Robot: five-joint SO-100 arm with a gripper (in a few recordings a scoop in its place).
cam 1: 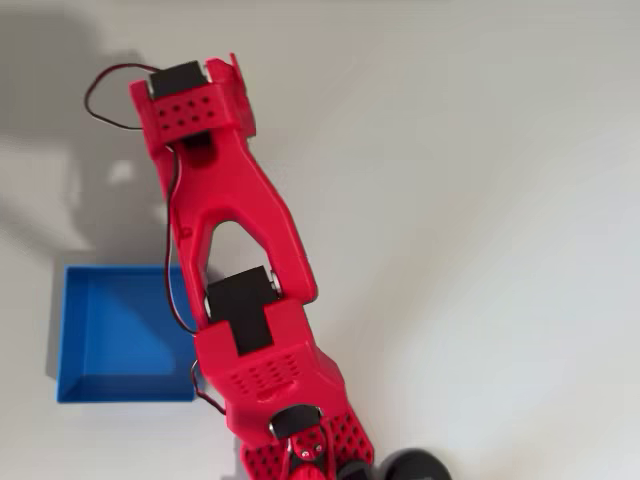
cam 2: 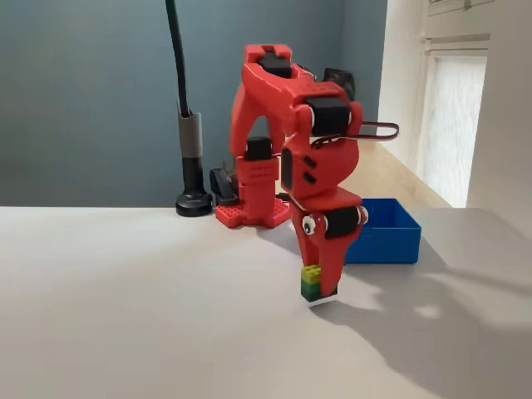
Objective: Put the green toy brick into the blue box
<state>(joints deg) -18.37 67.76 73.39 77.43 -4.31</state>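
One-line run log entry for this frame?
gripper: down at white table, closed on small green studded toy brick | grasp: yes | square blue plastic box: empty, behind

Green toy brick, tiny studded block with lime top over darker green, is held upright in the gripper in the fixed view, while the blue box, shallow square tray, is lying flat, apart behind-right.
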